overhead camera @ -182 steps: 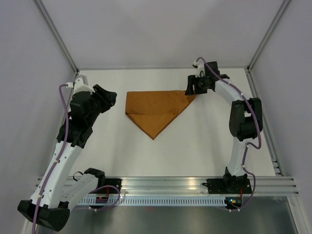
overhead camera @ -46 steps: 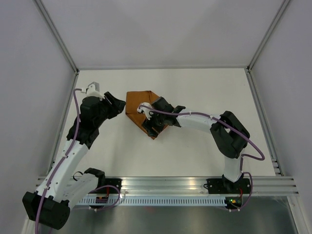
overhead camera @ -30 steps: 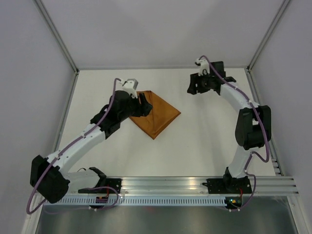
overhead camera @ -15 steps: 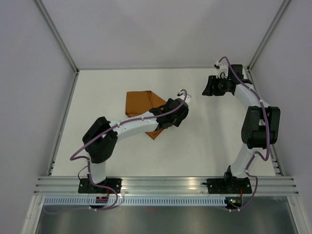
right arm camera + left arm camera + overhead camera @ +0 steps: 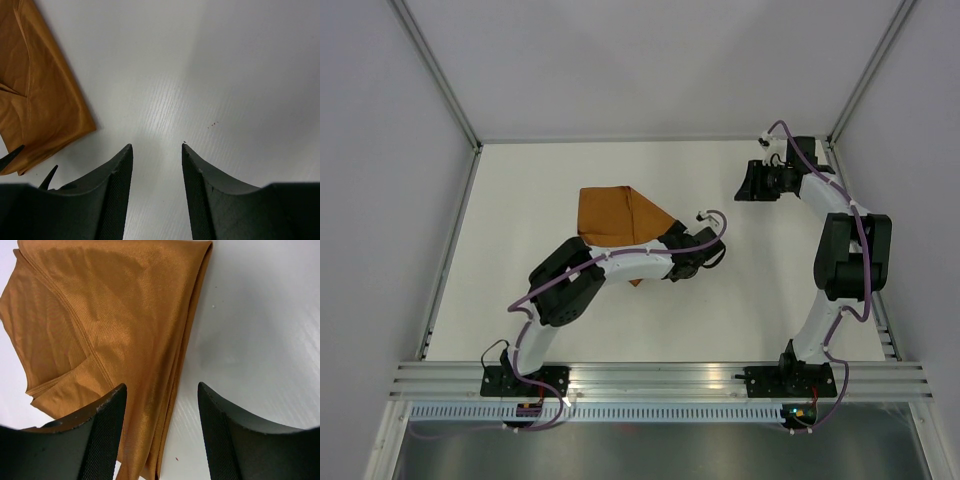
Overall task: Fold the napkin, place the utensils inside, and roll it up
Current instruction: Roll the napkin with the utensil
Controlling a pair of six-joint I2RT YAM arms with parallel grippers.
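The rust-orange napkin (image 5: 610,212) lies folded into a small layered shape left of the table's middle. My left gripper (image 5: 672,252) reaches across to the napkin's right side. In the left wrist view it stands open (image 5: 161,386) just above the napkin (image 5: 115,325), whose folded right edge runs between the two fingers; nothing is gripped. My right gripper (image 5: 752,182) hovers at the back right, apart from the cloth. In the right wrist view it is open (image 5: 157,145) over bare table, with the napkin (image 5: 45,95) off to its left. No utensils are in view.
The white table (image 5: 760,290) is fenced by metal frame posts and grey walls on three sides, with an aluminium rail (image 5: 660,378) along the near edge. Two small dark tips (image 5: 11,153) poke in at the right wrist view's lower left; I cannot tell what they are.
The left arm has folded in further, its gripper shifting far to the right and much lower at the napkin's right edge. The right gripper has stayed at the back right and narrowed a little.
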